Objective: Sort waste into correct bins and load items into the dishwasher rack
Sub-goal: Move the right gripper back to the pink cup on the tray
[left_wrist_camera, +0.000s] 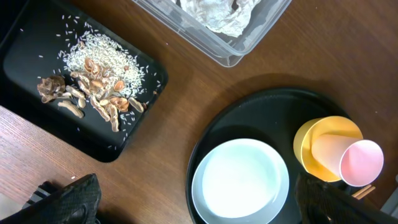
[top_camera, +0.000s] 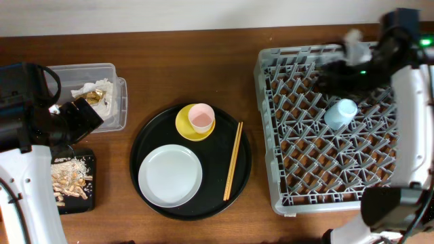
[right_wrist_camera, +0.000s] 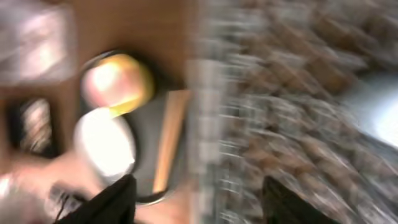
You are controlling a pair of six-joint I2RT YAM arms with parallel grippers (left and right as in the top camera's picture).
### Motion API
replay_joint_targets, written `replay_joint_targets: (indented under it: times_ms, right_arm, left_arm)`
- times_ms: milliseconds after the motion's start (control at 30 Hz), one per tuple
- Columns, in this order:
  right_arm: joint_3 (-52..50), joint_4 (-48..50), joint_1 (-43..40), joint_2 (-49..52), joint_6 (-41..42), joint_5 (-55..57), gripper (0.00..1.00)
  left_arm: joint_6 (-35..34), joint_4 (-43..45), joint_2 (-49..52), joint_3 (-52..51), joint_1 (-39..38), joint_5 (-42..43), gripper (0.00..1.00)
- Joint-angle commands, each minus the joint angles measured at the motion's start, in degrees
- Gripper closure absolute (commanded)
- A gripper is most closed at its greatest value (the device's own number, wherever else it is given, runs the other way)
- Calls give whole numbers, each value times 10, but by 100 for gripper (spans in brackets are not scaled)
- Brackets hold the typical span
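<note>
A brown wood-grain surface (top_camera: 203,61) fills nearly the whole overhead view; beyond its far edge runs a pale strip (top_camera: 169,13) of the room, too plain to tell wall from floor.

Near the far-left corner stands the clear plastic tub (top_camera: 112,71), holding crumpled white paper (left_wrist_camera: 217,15) and a bit of gold foil (top_camera: 95,97). Toward the near-left corner lies the shallow black tray (left_wrist_camera: 31,43), with white rice (left_wrist_camera: 102,53) and brownish scraps (left_wrist_camera: 93,93) heaped in it.

In the middle, closer to the near edge, sits the round black serving tray (top_camera: 146,135). It carries the pale grey plate (top_camera: 169,175), the yellow dish (top_camera: 184,125) with the pink cup (top_camera: 201,116) standing in it mouth up, and the wooden chopsticks (top_camera: 233,160) lying together on its right part.

The grey dishwasher rack (top_camera: 298,169) takes up the right side out to the right edge. The light blue cup (top_camera: 340,112) rests among the pegs in its far half.

The left hand (left_wrist_camera: 199,210) hangs above the gap between tub and black tray, fingers spread wide and empty. The right hand (right_wrist_camera: 199,202) is above the rack's far part; its wrist view is heavily blurred, yet the fingers show apart with nothing between them
</note>
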Motion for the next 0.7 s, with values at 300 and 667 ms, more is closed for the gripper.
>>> replay_joint_targets:
  times_ms: [300,667]
  right_arm:
    - [0,214,409,150,41,306,31]
    - [0,277,500,266,60,342,54]
  left_arm:
    - [-3,1,-1,6,3,2,1]
    - [-3,1,-1,6,3,2,1]
